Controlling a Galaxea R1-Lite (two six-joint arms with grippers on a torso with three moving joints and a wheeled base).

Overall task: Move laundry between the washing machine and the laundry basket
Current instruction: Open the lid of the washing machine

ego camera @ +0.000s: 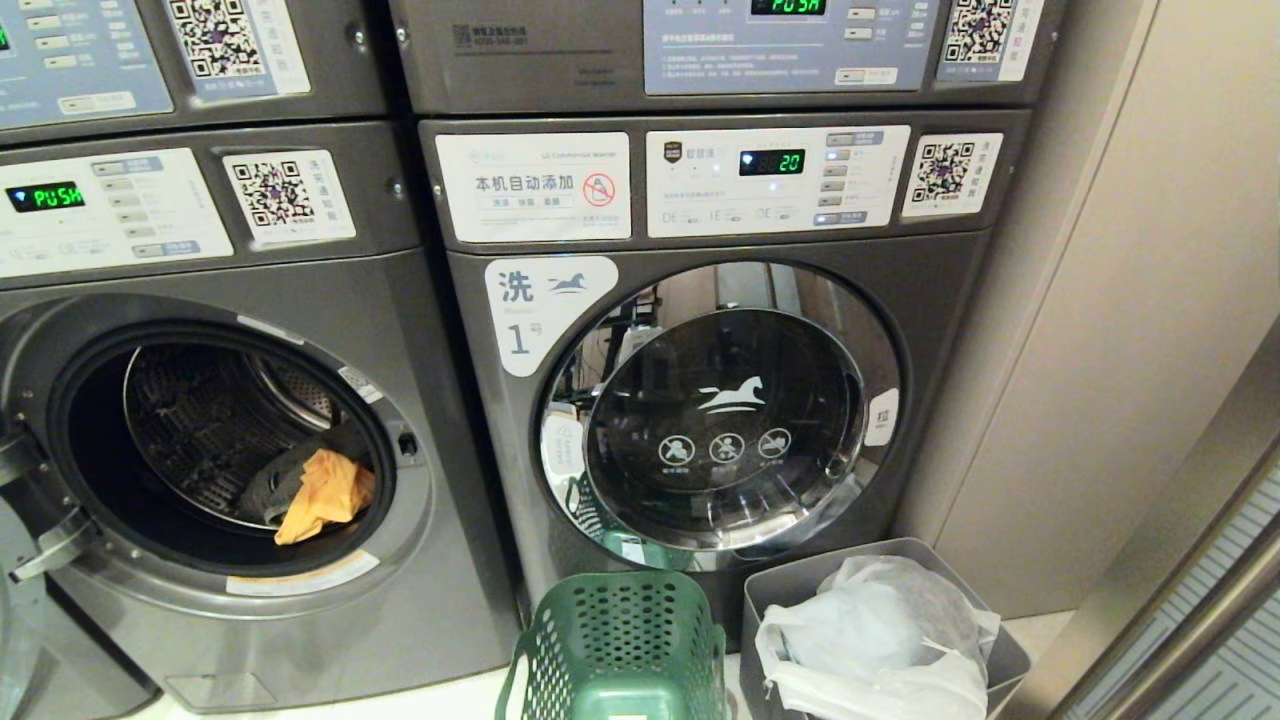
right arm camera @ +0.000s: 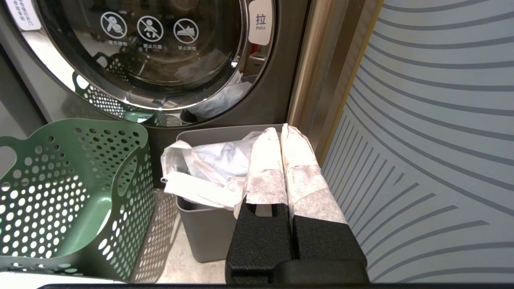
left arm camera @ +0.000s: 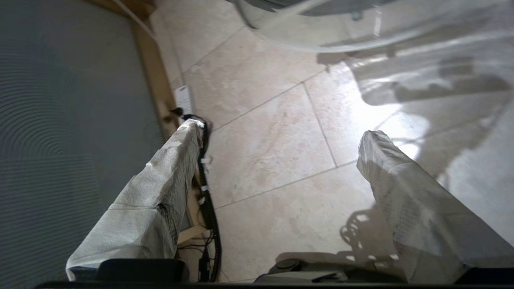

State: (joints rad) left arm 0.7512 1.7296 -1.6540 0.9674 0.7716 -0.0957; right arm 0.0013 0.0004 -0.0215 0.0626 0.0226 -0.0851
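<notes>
The left washing machine [ego camera: 420, 330] stands with its door open; an orange cloth [ego camera: 325, 492] and a dark grey garment [ego camera: 270, 485] lie at the front of its drum. The green perforated laundry basket [ego camera: 620, 640] [right arm camera: 72, 192] sits on the floor before the right-hand machine, and it looks empty. Neither arm shows in the head view. My left gripper [left arm camera: 281, 132] is open over bare floor tiles, its cloth-wrapped fingers [left arm camera: 176, 160] wide apart with nothing between them. My right gripper [right arm camera: 281, 130] is shut and empty, parked in front of the grey bin.
The right machine's door [ego camera: 725, 420] is closed. A grey bin [ego camera: 1010, 665] [right arm camera: 204, 233] lined with a white bag stands right of the basket. A patterned panel [right arm camera: 421, 140] lies close on the right. Black cables [left arm camera: 209, 208] run along a wooden frame beside the left gripper.
</notes>
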